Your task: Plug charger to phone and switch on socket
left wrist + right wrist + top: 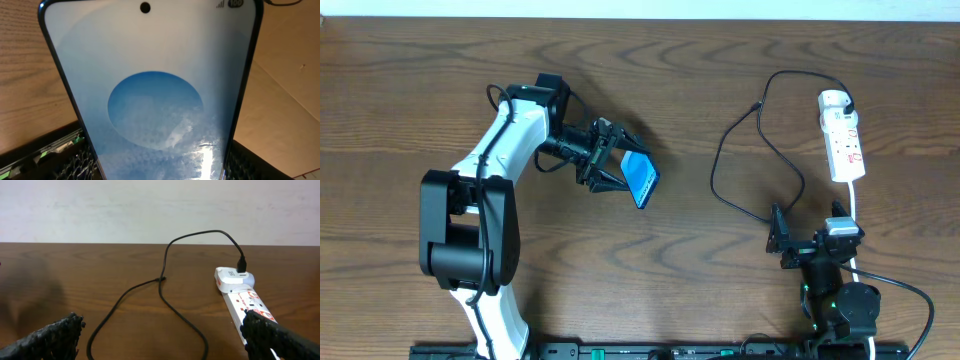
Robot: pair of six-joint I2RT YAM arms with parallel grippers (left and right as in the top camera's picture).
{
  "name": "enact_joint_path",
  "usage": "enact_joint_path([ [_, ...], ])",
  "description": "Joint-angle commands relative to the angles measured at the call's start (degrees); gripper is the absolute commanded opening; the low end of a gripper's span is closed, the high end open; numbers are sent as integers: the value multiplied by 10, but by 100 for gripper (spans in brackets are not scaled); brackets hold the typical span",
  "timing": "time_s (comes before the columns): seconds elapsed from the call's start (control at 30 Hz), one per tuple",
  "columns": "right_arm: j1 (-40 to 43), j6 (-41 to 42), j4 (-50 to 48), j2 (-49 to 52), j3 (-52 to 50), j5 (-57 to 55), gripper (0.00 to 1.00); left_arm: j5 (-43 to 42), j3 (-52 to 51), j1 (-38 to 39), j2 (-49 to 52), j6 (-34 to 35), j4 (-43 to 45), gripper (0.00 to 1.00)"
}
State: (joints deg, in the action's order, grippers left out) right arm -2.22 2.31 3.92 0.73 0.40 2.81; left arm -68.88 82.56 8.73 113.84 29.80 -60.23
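One slim phone is clamped across its width in the left pincer, left of the desk's centre. It is tilted on edge with its bright blue face turned up and back toward the left arm. In the left wrist view the phone fills the picture. It is glossy glass with rounded corners and a thin dark frame, pale at the far end and deepening to blue. The screen shows a darker blue disc, a small black punch hole and a streak of glare. Ribbed black fingers press on both long edges.

To the right, the charger is a thin black cable lying in loose loops on the desk. It leads from a rounded white adapter plugged into the far end of the socket. I cannot tell where its tip lies. The socket is a long white plastic strip with small red marks, set at the far right. Its thick white cord trails toward the near edge.

At the near right, the right pincer stands wide and grips nothing. Its knobbly black fingers frame two strands of cable lying on the desk. The desk is dark brown wood with wavy grain. A pale matte wall rises behind it.
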Motion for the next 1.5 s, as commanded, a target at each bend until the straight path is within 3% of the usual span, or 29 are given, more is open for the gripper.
enact_joint_path([
  [0.0,-3,-3,2,-1,-1,-3,99,-25,-2,1,-18,0,-3,56],
  [0.97,-3,-2,0,-1,-1,-3,99,-25,-2,1,-18,35,14,56],
  [1.07,-3,91,-6,-1,-1,30,99,-25,-2,1,-18,35,14,56],
  [1.17,-3,289,-5,-1,-1,91,99,-25,-2,1,-18,35,14,56],
  [1.27,-3,436,-12,-1,-1,155,99,-25,-2,1,-18,35,16,56],
  [1.33,-3,476,-12,-1,-1,173,99,-25,-2,1,-18,35,19,56],
  [1.47,-3,480,-19,-1,-1,138,99,-25,-2,1,-18,35,18,56],
])
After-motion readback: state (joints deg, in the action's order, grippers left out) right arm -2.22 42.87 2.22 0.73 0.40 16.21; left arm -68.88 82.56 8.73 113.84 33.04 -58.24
